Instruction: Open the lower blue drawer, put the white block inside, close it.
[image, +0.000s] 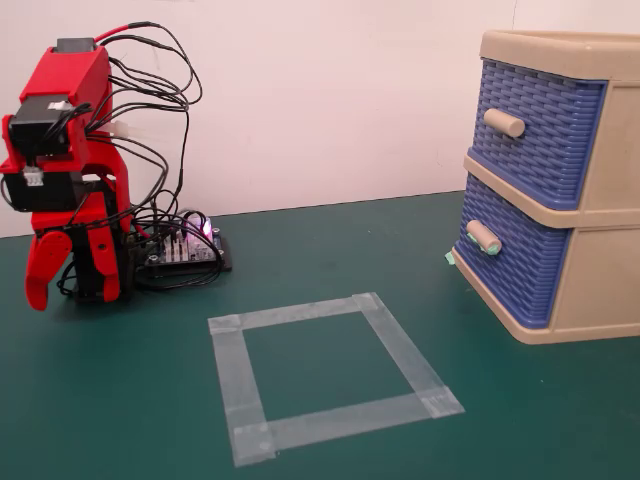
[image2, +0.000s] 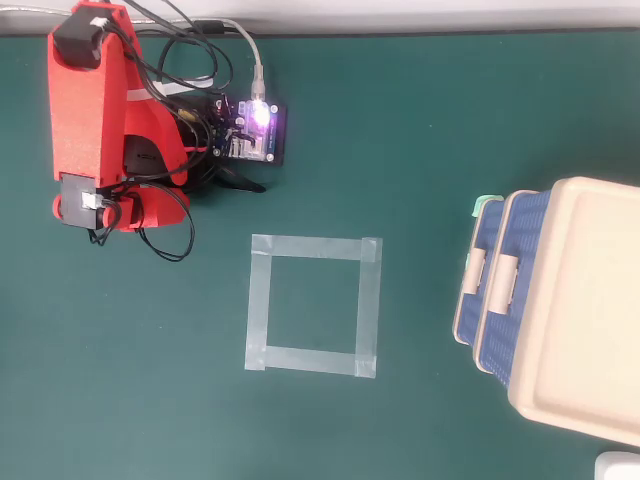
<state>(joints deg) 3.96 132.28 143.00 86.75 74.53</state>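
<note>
red printed arm (image: 65, 150), black motors, looped black cables, red tool (image: 40, 270)

arm (image: 65, 150): red, black cables
drawers (image: 540, 130): blue basket-weave
cabinet (image2: 585, 310): beige
mat (image: 330, 250): dark green
tape square (image2: 313, 305): pale grey

even, bright light is falling across the green mat (image: 120, 400) in both views; shadows are staying soft and faint, pooling only under the cabinet (image: 600, 200) and the red arm (image: 70, 170); a small purple lamp on the circuit board (image2: 255, 130) is glaring; focus is holding sharp, edges undistorted.
</note>
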